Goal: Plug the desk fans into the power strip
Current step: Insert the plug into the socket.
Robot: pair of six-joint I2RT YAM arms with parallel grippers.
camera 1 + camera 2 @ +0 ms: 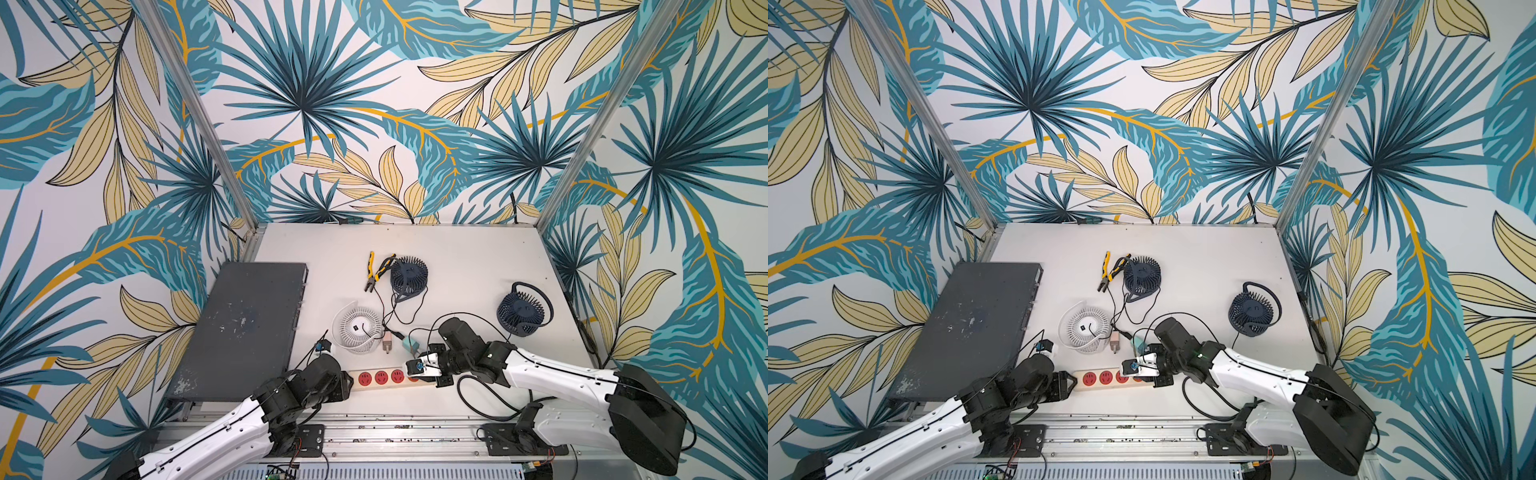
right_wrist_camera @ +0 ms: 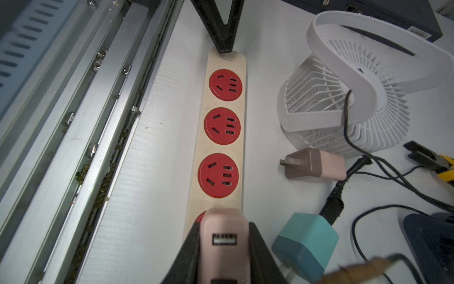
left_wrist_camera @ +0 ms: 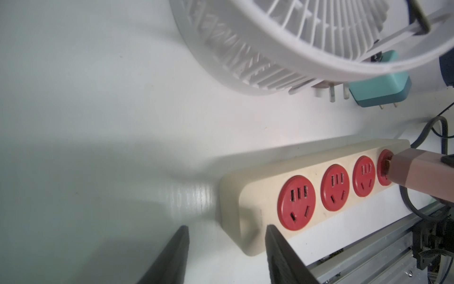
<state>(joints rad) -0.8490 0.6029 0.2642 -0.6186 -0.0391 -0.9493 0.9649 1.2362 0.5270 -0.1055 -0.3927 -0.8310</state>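
One pink charger (image 2: 222, 221) sits clamped in the right gripper (image 2: 224, 248) at the power strip (image 2: 222, 149) (end socket); left gripper (image 3: 226, 228) half shut.

In both top views the camera looks down from high over the near edge onto the whole table (image 1: 457, 257) (image 1: 1204, 266). The wrist views sit close, facing along the strip (image 3: 258, 186) (image 2: 221, 149) from opposite ends, sharing it, the pink plug (image 3: 417, 172) (image 2: 223, 226) and white fan (image 3: 245, 61) (image 2: 368, 110).
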